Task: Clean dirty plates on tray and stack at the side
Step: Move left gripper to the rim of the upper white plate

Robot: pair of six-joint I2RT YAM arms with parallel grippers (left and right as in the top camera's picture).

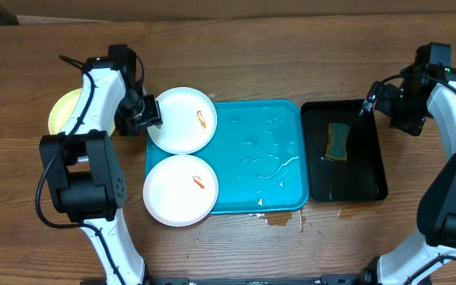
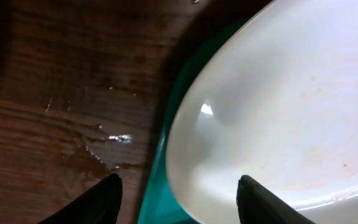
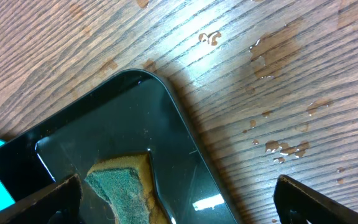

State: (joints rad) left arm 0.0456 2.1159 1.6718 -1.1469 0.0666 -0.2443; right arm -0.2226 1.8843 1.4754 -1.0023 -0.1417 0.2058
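1. Wooden table [image 1: 291, 47]; wet patches at the front edge of the turquoise tray [image 1: 275, 158].
2. Turquoise tray: mid-table; wet inside.
3. Black tray [image 1: 362, 174]: just right of it.
4. Upper white plate [image 1: 182, 120] and lower white plate [image 1: 179, 190]: orange-smeared; both overlap the turquoise tray's left rim; lime-rimmed plate [image 1: 62, 111]: on the table further left.
5. Left gripper [image 2: 179, 180]: fingers apart, straddling the upper white plate's rim; right gripper [image 3: 179, 205]: fingers wide apart above the black tray's corner.
6. Sponge [image 1: 338, 141]: inside the black tray.

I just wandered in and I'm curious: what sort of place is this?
Probably a robotics test bench, staged for dishwashing, not a real kitchen: robot arms flank a wooden table, smeared white plates rest on a turquoise tray, and a sponge lies in a black tray.
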